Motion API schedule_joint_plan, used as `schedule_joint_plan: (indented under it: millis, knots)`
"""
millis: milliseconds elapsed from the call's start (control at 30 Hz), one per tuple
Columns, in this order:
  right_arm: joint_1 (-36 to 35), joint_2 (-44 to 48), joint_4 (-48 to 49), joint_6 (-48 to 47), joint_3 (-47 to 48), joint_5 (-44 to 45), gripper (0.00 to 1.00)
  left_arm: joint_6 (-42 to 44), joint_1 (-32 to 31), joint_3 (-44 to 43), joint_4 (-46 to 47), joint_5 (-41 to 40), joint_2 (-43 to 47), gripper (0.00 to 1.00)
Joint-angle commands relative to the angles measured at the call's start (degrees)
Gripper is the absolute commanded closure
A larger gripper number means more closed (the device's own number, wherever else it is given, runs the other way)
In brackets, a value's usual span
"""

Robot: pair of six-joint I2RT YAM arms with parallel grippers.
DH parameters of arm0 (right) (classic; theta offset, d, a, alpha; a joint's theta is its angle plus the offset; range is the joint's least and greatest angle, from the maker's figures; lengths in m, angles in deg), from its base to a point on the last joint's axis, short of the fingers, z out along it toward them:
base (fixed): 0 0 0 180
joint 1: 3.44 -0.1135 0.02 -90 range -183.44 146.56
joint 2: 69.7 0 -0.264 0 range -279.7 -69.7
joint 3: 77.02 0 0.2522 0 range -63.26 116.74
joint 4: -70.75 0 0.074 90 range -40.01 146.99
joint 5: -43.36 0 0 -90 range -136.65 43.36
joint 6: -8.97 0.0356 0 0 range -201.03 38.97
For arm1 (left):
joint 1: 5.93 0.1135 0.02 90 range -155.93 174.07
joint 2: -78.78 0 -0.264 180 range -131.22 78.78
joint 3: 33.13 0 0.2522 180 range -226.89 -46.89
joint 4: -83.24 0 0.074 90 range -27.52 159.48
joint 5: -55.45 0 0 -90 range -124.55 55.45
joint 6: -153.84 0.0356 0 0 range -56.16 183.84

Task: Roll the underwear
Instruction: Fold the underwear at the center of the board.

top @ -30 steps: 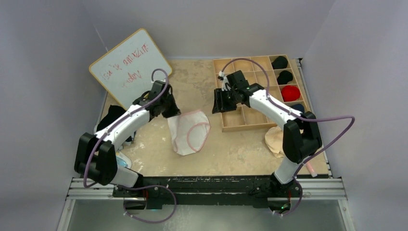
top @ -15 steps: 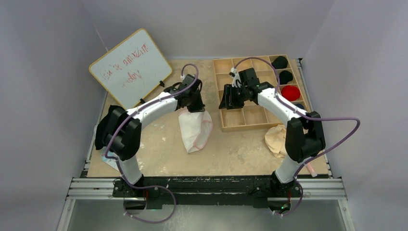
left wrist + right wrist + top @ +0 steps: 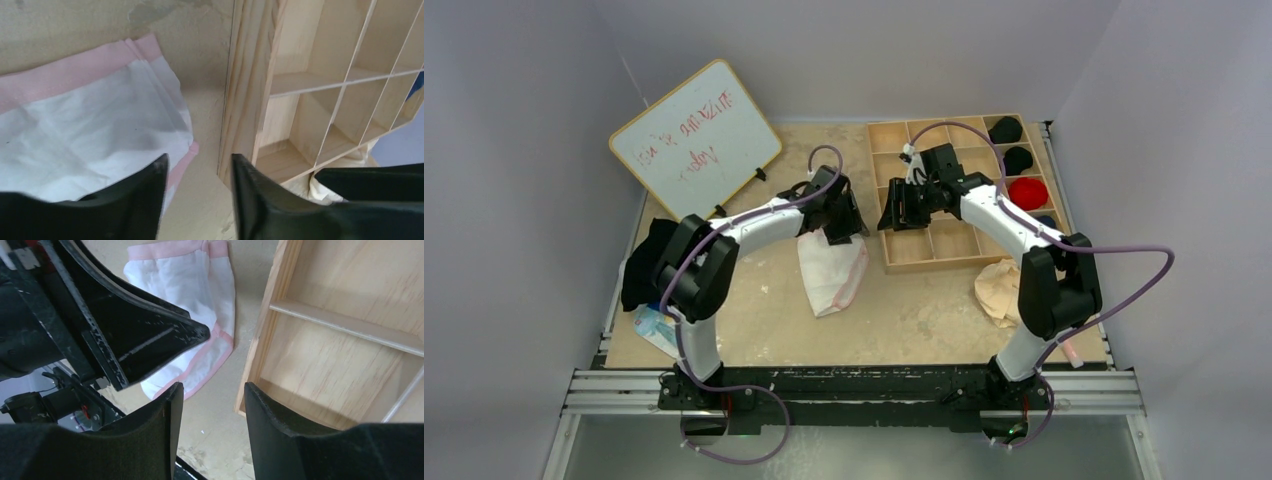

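The underwear (image 3: 832, 272), white with pink trim, lies folded lengthwise into a narrow strip on the table, just left of the wooden organizer (image 3: 929, 250). My left gripper (image 3: 845, 228) hovers at the strip's far right corner, open and holding nothing. In the left wrist view the gripper (image 3: 198, 167) stands over bare table between the underwear (image 3: 90, 125) and the organizer wall (image 3: 245, 100). My right gripper (image 3: 894, 215) hangs open over the organizer's near left corner. In the right wrist view that gripper (image 3: 211, 390) is empty, and the underwear (image 3: 200, 285) lies beyond it.
A whiteboard (image 3: 694, 140) leans at the back left. The organizer's right-hand cells hold black rolls (image 3: 1006, 130) and a red roll (image 3: 1027, 193). A beige garment (image 3: 999, 290) lies at the right. A black garment (image 3: 649, 265) and a blue-white packet (image 3: 659, 325) sit at the left edge.
My left arm swept right, carrying the underwear's left side over and folding it into a narrow strip. Its jaws then opened and let the cloth go. The right arm shifted slightly.
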Motion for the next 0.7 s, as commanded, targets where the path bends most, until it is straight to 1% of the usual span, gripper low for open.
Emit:
schedule_joint_plan:
  millis: [0, 67, 133, 267, 333, 433, 500, 600, 667]
  knots:
    - [0.16, 1.83, -0.69, -1.08, -0.04, -2.31, 0.49, -1.94, 0.19, 3.72, 8.2, 4.06, 5.63, 0.46]
    - [0.15, 2.42, -0.46, -1.19, -1.06, -3.18, 0.49, -1.46, 1.05, 4.68, 6.08, 2.72, 8.94, 0.43]
    - [0.16, 3.25, 1.13, -1.01, -2.5, -3.72, 0.5, -1.57, 1.98, 6.98, 3.63, -0.74, 13.36, 0.41]
    - [-0.65, 4.36, 6.83, 2.35, -7.39, -10.1, 0.54, -2.82, 4.61, 15.85, -2.06, -7.71, 24.62, 0.38]
    - [-2.85, 4.69, 9.34, 3.38, -9.49, -10.94, 0.56, -3.76, 6.07, 20.26, -5.73, -10.66, 30.34, 0.36]
    - [-8.54, 3.81, 9.55, 1.85, -8.9, -8.52, 0.58, -4.85, 8.32, 27.1, -11.37, -13.7, 38.73, 0.32]
    - [-12.69, 2.13, 9.51, 0.86, -7.85, -6.44, 0.59, -5.44, 10.59, 30.85, -14.44, -14.38, 44.19, 0.31]
    - [-17.01, -1.15, 9.16, -0.72, -5.76, -4.68, 0.62, -5.54, 13.1, 34.53, -18.22, -14.53, 49.84, 0.29]
    - [-19.52, -2.85, 9.02, -1.93, -4.5, -3.78, 0.63, -5.42, 14.23, 35.58, -20.32, -15.18, 52.4, 0.26]
